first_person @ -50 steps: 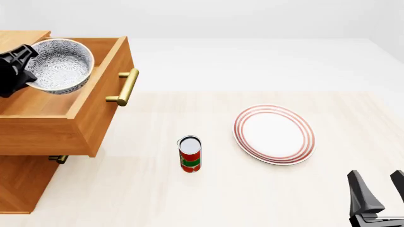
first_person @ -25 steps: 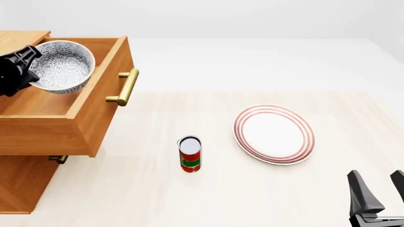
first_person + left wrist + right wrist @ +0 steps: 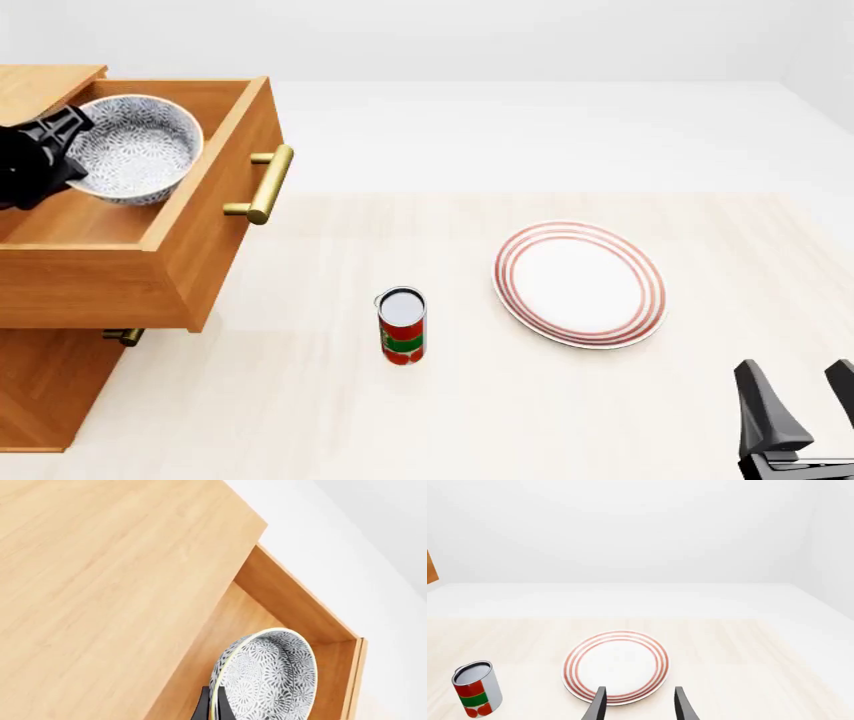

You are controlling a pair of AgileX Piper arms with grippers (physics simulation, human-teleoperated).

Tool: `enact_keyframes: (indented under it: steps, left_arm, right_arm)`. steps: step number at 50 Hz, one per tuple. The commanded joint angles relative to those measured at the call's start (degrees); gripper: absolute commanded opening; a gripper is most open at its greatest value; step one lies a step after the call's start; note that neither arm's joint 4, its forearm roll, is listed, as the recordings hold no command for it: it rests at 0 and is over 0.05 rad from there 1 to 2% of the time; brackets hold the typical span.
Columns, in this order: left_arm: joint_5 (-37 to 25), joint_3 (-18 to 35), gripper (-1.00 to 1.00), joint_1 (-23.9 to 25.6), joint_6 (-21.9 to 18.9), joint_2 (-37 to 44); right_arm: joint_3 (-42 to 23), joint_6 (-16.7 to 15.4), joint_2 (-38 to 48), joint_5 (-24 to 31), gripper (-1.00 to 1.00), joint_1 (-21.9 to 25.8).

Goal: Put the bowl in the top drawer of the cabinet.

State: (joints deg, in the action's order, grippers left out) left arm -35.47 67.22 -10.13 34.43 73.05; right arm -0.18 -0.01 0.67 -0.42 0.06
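Note:
The speckled blue-grey bowl [image 3: 136, 148] hangs tilted inside the open top drawer [image 3: 220, 175] of the wooden cabinet [image 3: 40, 395]. My left gripper [image 3: 74, 137] is shut on the bowl's rim on the side nearest the cabinet. In the left wrist view the black fingers [image 3: 203, 709] pinch the rim of the bowl [image 3: 270, 680] above the drawer's floor [image 3: 220, 625], beside the cabinet top [image 3: 100, 580]. Whether the bowl touches the floor I cannot tell. My right gripper [image 3: 805, 395] stands open and holds nothing at the near right corner; the right wrist view also shows that gripper [image 3: 639, 705] open.
A flat white plate with red rings [image 3: 579, 284] lies right of centre. A red and green can [image 3: 402, 325] stands upright in front of the drawer. The brass bar handle [image 3: 266, 185] sticks out from the drawer front. A smaller handle [image 3: 123, 337] shows below.
The bowl has sunk a little lower into the drawer and tilted nearer to level, with my left gripper still on its rim. The right arm has not moved.

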Motion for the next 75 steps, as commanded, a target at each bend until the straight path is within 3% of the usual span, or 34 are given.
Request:
enact_keyframes:
  steps: [1, 45, 46, 75]
  left_arm:
    - [0.62, -0.3, -1.0, -0.21, -0.76, 0.04]
    - [0.74, -0.38, -1.0, -0.18, -1.07, 0.22]
    - [1.1, 1.95, 1.0, 0.43, -2.23, -1.51]
    - [-0.81, 4.1, 1.0, 1.24, -1.98, -3.03]
  right_arm:
    - [0.0, 0.0, 0.0, 0.0, 1.0, 0.0]
    - [0.0, 0.0, 0.0, 0.0, 1.0, 0.0]
    - [0.0, 0.0, 0.0, 0.0, 1.0, 0.0]
    - [0.0, 0.0, 0.0, 0.0, 1.0, 0.0]
